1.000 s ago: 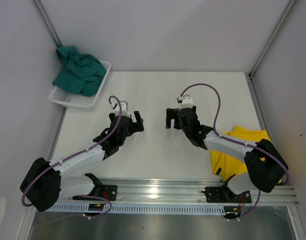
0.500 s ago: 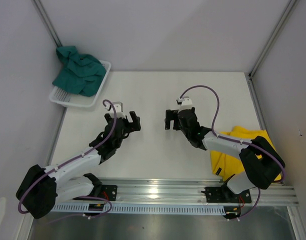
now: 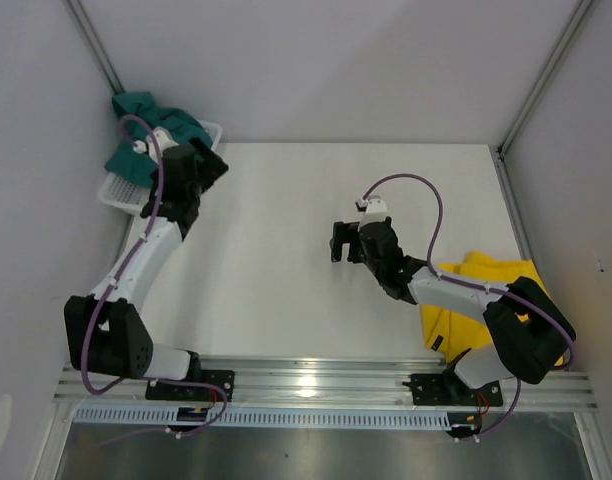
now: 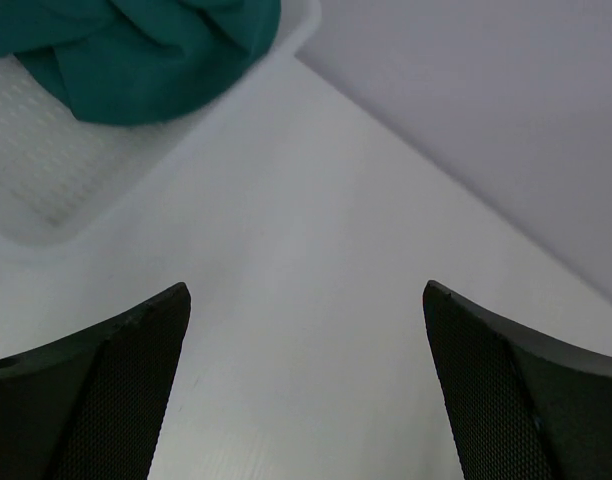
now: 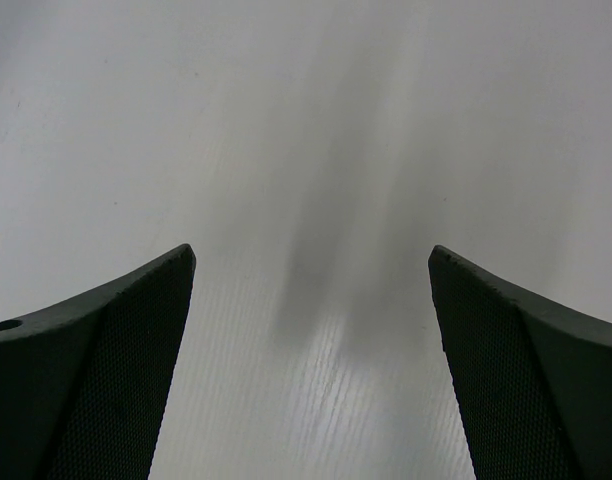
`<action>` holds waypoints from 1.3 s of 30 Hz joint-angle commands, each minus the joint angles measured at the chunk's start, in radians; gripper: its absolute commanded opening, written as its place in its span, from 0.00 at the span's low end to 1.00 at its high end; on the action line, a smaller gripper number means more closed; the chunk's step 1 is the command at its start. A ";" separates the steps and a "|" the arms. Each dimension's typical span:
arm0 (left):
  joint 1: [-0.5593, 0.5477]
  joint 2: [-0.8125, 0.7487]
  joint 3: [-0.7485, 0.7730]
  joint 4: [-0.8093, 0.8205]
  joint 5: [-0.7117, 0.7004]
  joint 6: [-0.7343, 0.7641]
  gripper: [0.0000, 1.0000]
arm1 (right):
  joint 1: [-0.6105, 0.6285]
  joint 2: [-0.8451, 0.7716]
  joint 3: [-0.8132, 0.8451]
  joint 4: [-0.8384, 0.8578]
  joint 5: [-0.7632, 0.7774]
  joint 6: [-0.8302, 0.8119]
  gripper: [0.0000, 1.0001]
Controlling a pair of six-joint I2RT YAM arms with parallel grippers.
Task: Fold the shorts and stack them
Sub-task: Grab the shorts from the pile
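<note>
Two pairs of shorts, one folded so far. We see the teal shorts (image 3: 131,104) bunched in the basket (image 3: 136,203) at the upper left of the top view. The yellow shorts (image 3: 481,272) lie folded at the lower right of the surface (image 3: 306,180), partly hidden by the right arm. The two pairs are well apart.

Left gripper (image 3: 208,162) is open with nothing in it, hovering at the basket's right edge just beside the teal heap. In the left wrist view the teal fabric sits at upper left, off to the side of the jaws, not between them. Right gripper (image 3: 346,243) is also wide open and empty, over bare surface near the middle of the frame, well away from the yellow pair. Its wrist view shows only surface.

Step as we read it: the start of the second pair, fetching the teal shorts out of the basket. The yellow pair is laid flat but nothing is stacked.

Next move calls for the left gripper to turn toward the upper left, drop onto the teal pile and pinch a fold. It then lifts the shorts clear of the rim and carries them to mid-surface for spreading, and we'd expect the right gripper to help flatten. Risk: the light basket may lift with the cloth.
</note>
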State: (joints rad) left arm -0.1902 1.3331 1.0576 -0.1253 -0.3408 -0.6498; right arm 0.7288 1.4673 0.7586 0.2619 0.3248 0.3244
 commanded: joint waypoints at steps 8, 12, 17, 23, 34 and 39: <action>0.296 0.372 0.453 -0.140 0.089 -0.191 0.99 | -0.012 -0.073 -0.074 0.099 -0.047 0.010 1.00; 0.336 0.544 0.608 -0.198 0.108 -0.255 0.99 | -0.029 -0.078 -0.076 0.097 -0.070 0.022 0.99; 0.345 0.722 0.709 -0.208 0.074 -0.303 0.99 | -0.054 -0.084 -0.085 0.105 -0.101 0.037 1.00; 0.356 0.894 0.815 -0.172 0.081 -0.396 0.99 | -0.075 -0.075 -0.090 0.111 -0.125 0.051 1.00; 0.391 1.061 0.932 0.056 0.173 -0.496 0.06 | -0.089 -0.070 -0.090 0.109 -0.132 0.044 0.99; 0.380 0.987 0.877 0.180 0.203 -0.458 0.00 | -0.092 -0.053 -0.085 0.112 -0.136 0.042 0.99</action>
State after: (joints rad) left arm 0.1921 2.3970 1.9266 -0.1158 -0.1711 -1.1240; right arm 0.6426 1.4136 0.6693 0.3283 0.1928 0.3660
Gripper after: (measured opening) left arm 0.010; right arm 0.993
